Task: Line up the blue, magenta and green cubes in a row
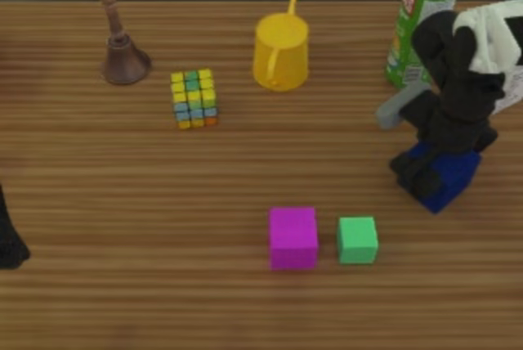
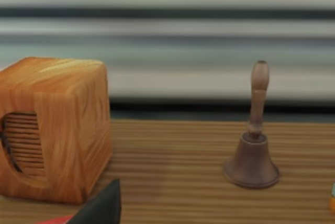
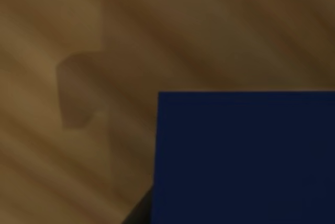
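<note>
The blue cube sits at the right side of the table, under our right gripper, which is down over it. In the right wrist view the cube fills the lower part of the picture as a flat navy face with sharp, straight edges. We judge it is rigid and smooth, so it will not deform under the fingers, but it may slip or turn if it is taken at a corner. It is the largest of the three, so the fingers should press on two opposite flat faces, near the middle. We cannot tell if the fingers already press on it or only stand around it.

The magenta cube and the green cube lie just beside each other, apart by a small gap, near the front middle of the table. They already make a short row. The blue one is well apart from them, to the right and further back.

Behind stand a puzzle cube, a yellow can, a bell and a green tube. Our left arm is parked at the left edge; its wrist view shows a wooden block.
</note>
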